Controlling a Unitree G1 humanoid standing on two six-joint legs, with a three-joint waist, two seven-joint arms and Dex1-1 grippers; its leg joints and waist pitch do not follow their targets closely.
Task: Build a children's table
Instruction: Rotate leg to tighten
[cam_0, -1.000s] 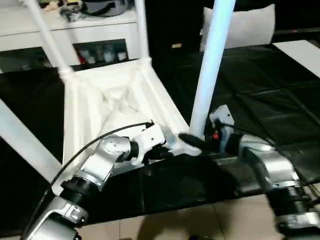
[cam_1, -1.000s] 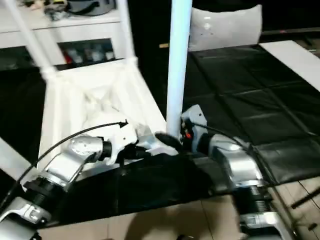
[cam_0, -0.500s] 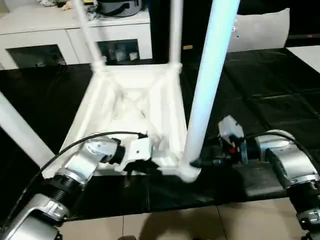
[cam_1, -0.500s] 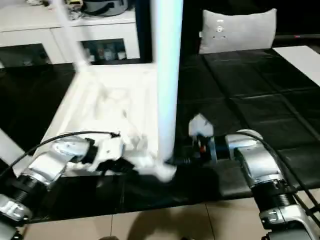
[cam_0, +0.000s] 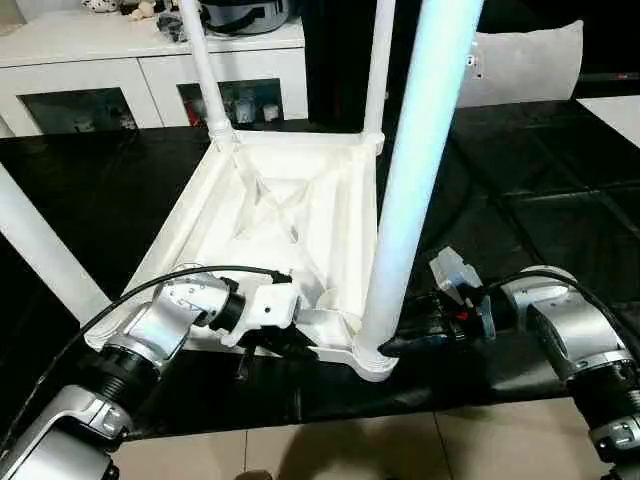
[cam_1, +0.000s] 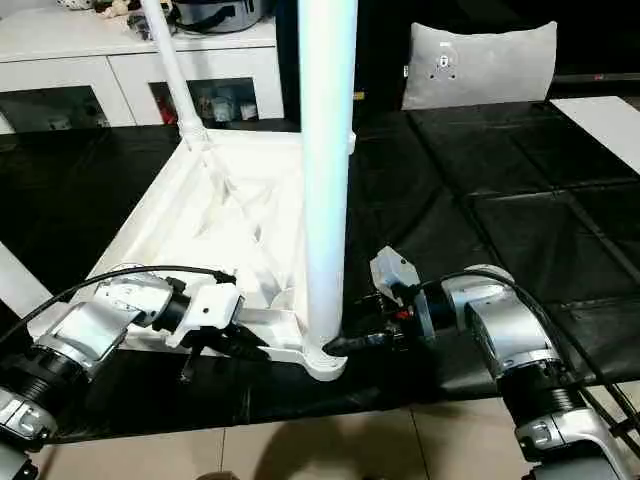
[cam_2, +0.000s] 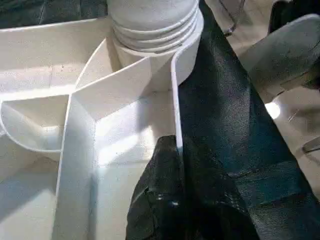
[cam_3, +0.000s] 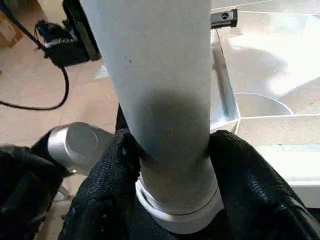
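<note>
Across the middle of the frame lies the tabletop (cam_0: 270, 240), ribbed underside up, on a black mat (cam_0: 560, 200). Three legs (cam_0: 205, 60) stand in its far and left corners; a fourth leg (cam_0: 420, 170) rises from the near right socket. At lower right, the right gripper (cam_3: 170, 165) clasps that leg's base. At lower left, the left gripper (cam_2: 170, 200) pinches the tabletop's near rim.
</note>
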